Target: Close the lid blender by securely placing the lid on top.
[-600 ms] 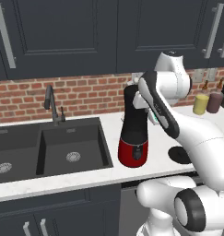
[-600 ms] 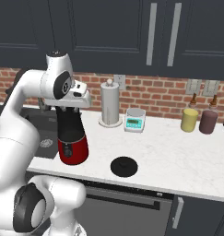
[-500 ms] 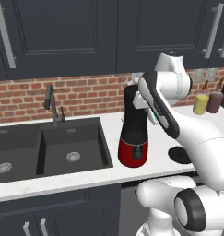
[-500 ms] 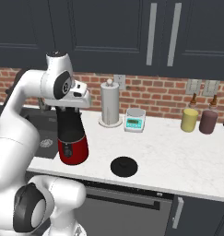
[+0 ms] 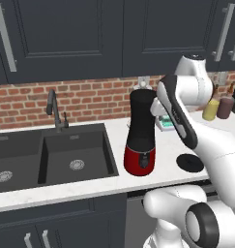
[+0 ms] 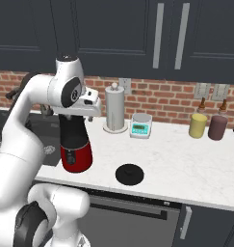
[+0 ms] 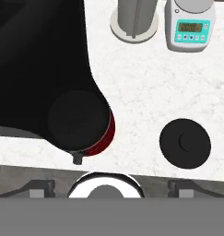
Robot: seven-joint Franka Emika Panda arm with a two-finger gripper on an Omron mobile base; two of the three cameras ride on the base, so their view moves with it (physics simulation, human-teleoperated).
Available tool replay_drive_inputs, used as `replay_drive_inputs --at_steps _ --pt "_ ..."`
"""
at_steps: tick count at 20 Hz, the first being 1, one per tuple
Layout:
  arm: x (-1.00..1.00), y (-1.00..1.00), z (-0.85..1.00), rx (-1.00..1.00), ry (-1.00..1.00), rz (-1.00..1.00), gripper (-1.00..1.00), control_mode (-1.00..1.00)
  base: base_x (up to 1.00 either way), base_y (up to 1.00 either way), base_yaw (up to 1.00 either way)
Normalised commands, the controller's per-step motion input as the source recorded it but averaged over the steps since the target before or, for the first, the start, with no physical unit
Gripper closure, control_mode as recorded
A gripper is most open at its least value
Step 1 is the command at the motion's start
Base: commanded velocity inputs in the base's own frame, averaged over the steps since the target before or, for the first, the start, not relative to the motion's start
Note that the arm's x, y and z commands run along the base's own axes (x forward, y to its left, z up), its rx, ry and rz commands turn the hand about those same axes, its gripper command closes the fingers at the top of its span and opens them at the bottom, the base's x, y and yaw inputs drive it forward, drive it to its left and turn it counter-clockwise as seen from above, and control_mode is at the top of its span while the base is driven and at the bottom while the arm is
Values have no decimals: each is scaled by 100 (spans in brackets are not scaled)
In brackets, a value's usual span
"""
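The lid (image 6: 129,174) lies flat on the surface (image 6: 186,159), at the blender's (image 6: 75,142) four o'clock; end effector (image 6: 92,102) aperture cannot be told.

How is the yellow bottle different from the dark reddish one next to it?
The yellow bottle is pale yellow, while the maroon bottle is dark maroon. The yellow bottle stands nearer the scale; the maroon bottle stands farther from it, toward the counter's right end in the right base view. Both stand upright by the brick wall, side by side, look about equally tall, and have a thin dark neck on top.
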Motion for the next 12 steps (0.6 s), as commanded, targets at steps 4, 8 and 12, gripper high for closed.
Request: replay_drive_inputs --at_steps 4,8,12 --pt "-42 -43 -19 0 0 -3 -100 -100 0 0 0" --pt "-40 -52 -29 0 0 -1 -100 -100 0 0 0" --pt "-14 -53 -13 3 0 -2 -100 -100 0 0 0"
